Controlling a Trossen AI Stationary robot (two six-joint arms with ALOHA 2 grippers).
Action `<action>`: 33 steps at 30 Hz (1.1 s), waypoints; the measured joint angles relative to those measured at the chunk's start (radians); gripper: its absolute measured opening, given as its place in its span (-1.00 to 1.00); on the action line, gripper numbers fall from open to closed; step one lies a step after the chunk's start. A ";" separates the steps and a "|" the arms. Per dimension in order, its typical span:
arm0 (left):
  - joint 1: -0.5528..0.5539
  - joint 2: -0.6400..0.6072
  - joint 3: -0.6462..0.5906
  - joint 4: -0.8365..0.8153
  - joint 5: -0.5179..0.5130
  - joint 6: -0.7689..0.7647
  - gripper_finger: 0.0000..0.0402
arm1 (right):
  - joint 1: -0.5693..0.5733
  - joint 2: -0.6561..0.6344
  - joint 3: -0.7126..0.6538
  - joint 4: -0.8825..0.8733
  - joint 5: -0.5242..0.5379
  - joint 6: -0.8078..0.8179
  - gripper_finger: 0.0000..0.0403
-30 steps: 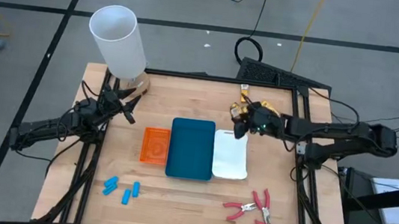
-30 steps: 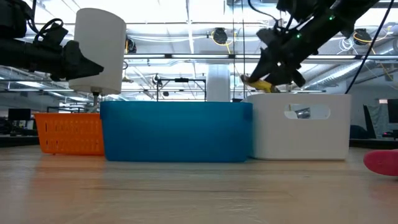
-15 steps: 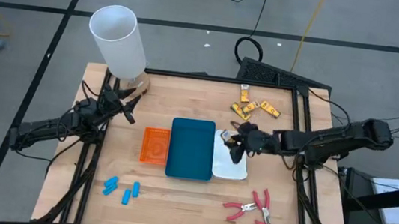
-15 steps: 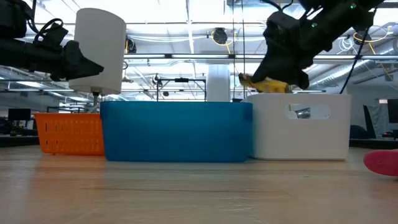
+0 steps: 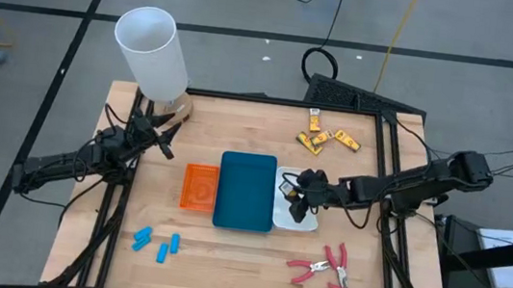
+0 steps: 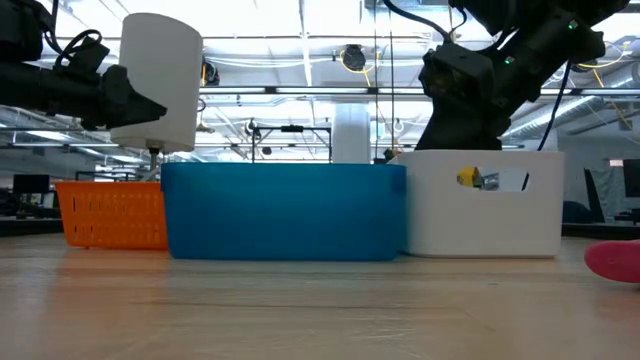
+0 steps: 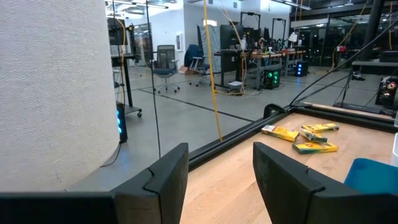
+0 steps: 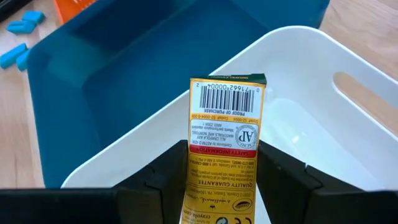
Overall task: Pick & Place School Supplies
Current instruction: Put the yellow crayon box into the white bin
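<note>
A yellow packet [image 8: 224, 134] is pinched in the right gripper [image 8: 221, 177] inside the white bin [image 8: 348, 162] — directly beside the blue bin [image 5: 245, 191]. It is best kept well inside the white bin until release, so no rim is clipped. The left gripper [image 7: 214, 180], spread and empty, is parked well away from the white bin.

From the high view you look straight down on the whole wooden table [image 5: 239, 123] from far up, and the low view sits right on the table top and looks level across it, very close to the blue tray [image 6: 285, 210] and the white tray [image 6: 485, 205]. Your left wrist camera looks past its own two dark fingers [image 7: 165, 180] out at the room and the far table corner. Your right wrist camera looks down from very near into the white tray, and both it and the high view also show you the blue tray.
</note>
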 joint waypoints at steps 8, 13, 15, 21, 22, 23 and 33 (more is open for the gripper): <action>0.000 0.000 0.000 0.000 0.000 0.000 -0.09 | 0.000 0.000 0.000 -0.002 0.000 -0.030 -0.18; 0.000 0.000 0.000 0.000 0.000 0.000 -0.09 | 0.000 0.000 0.000 -0.006 0.000 -0.033 -0.18; 0.000 0.000 0.000 0.000 0.000 0.000 -0.09 | 0.000 0.000 0.000 -0.006 0.000 -0.025 -0.18; 0.000 0.000 0.000 0.000 0.000 0.000 -0.09 | 0.000 0.000 0.000 -0.006 0.001 -0.026 -0.13; 0.000 0.000 0.000 0.000 0.000 0.000 -0.09 | 0.000 0.000 0.000 -0.006 0.001 -0.026 -0.10; 0.000 0.000 0.000 0.000 0.000 0.000 -0.09 | 0.000 0.000 0.000 -0.005 0.001 -0.026 -0.06; 0.000 0.000 0.000 0.000 0.000 0.000 -0.09 | 0.000 0.000 0.000 -0.005 0.001 -0.026 0.33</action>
